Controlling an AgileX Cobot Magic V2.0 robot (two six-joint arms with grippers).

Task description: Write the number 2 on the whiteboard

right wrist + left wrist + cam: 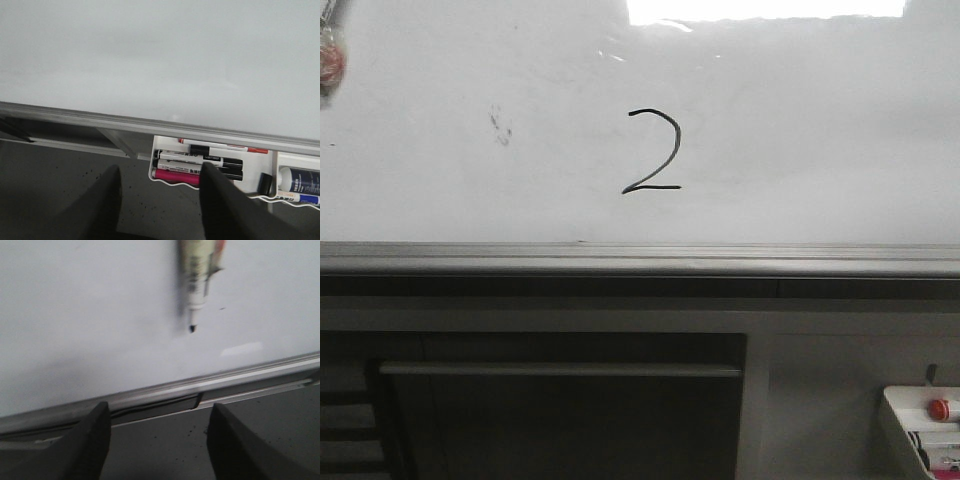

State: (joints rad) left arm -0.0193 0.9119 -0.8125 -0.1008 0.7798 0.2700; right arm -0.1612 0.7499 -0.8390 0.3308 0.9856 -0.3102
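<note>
A black hand-drawn number 2 [652,150] stands in the middle of the whiteboard [800,130], above the grey bottom rail [640,258]. Neither gripper shows in the front view. In the left wrist view my left gripper [160,407] is open and empty, below the board's rail [165,390]. A blurred marker [199,280] hangs tip-down against the board [75,315], well apart from the fingers. In the right wrist view my right gripper [161,169] is open and empty, below the board [160,60] and its rail [125,122].
Dark smudge specks [500,125] sit left of the numeral. A small white tray [905,425] holds a red-capped item [940,408] at lower right. It appears in the right wrist view [156,172] with several markers [200,161]. A reddish object [328,58] hangs at top left.
</note>
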